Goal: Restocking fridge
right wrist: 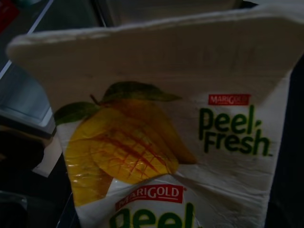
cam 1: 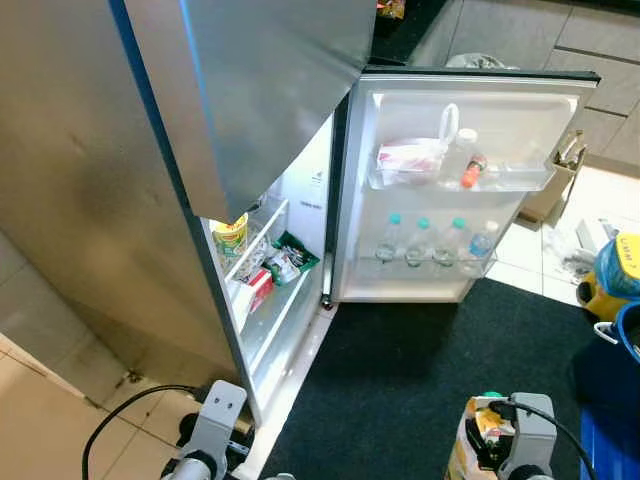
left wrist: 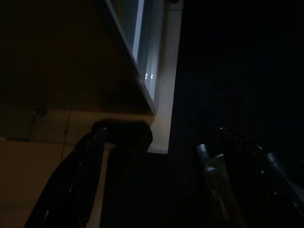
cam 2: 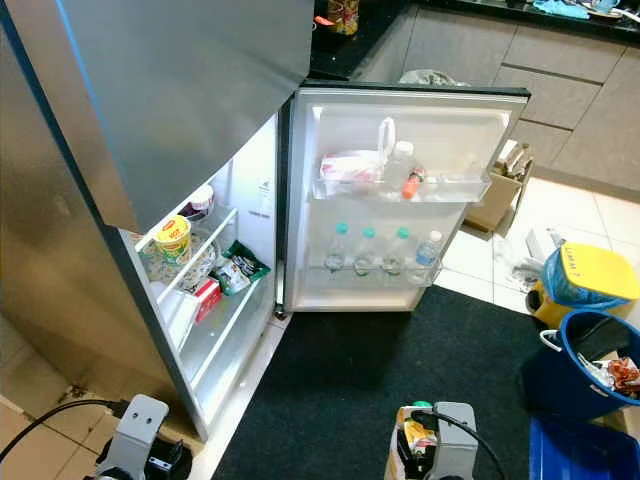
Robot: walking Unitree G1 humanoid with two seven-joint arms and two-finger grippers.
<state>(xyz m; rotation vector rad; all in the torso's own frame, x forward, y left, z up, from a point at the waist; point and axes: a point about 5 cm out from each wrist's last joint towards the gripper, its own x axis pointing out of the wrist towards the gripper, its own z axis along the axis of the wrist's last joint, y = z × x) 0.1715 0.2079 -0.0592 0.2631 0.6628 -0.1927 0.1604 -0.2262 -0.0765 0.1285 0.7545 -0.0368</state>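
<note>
— Four water bottles [cam 2: 382, 250] stand in a row on the lower shelf of the open fridge door [cam 2: 400, 200], right of centre in the head views. What sits above them?

— On the upper door shelf: a white plastic bag [cam 2: 352, 168], a clear bottle [cam 2: 397, 165] beside it, and a small orange-capped bottle [cam 2: 411, 185] lying tilted.

— And inside the fridge [cam 1: 262, 290] itself?

— At centre left, a yellow cup [cam 2: 172, 238] on the upper wire shelf, a red and white packet [cam 2: 207, 297] and a green packet [cam 2: 243, 264] just below it. The steel side panel takes up the upper left of the frame.

— Where is the juice carton [right wrist: 166, 142]?

— At the bottom edge, right of centre, above the black mat [cam 2: 400, 370]. The right wrist view shows it close up: a white mango juice carton, its folded top towards the fridge. The right gripper [cam 2: 432, 455] is pinching it, fingers pressed on its sides.

— The left gripper [left wrist: 161, 180]?

— Low at the bottom left, over the tiled floor [cam 1: 40, 420] beside the fridge's foot. In its dark wrist view the two black fingers [left wrist: 71, 185] stand spread apart with nothing between them.

— Anything else?

— A blue bin [cam 2: 590, 360] and a yellow-lidded bucket [cam 2: 590, 275] at the right edge
</note>
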